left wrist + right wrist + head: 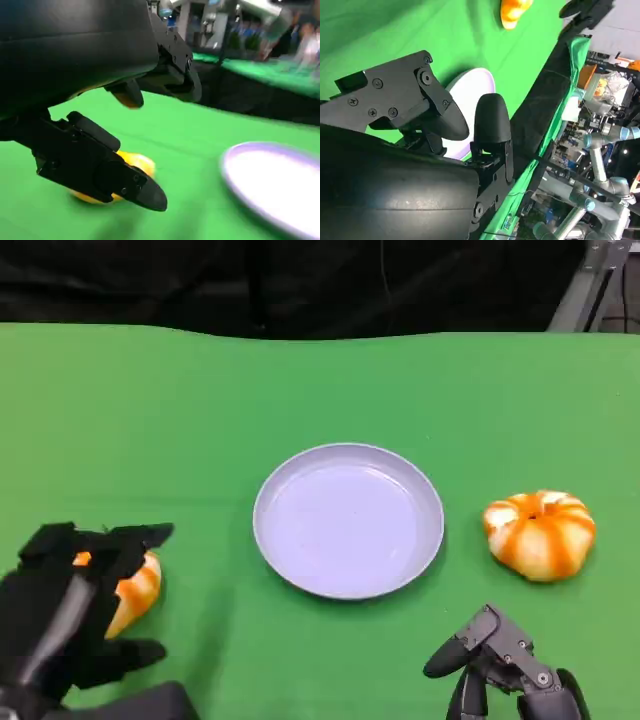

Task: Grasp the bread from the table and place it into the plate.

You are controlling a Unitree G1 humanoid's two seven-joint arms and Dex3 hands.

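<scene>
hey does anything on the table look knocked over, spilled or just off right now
Nothing stands out. The plate sits flat and bare, one bread rests upright beside it, and the left hand is open above the other bread.

Green-covered table (320, 390) against a dark backdrop (300, 280); beyond, blurred cluttered workshop equipment (600, 125).

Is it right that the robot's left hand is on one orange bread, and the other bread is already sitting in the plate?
Not quite. The left hand is above one bread, not on it, and the other bread lies on the green table beside the plate, apart from it. The head view shows this.
</scene>
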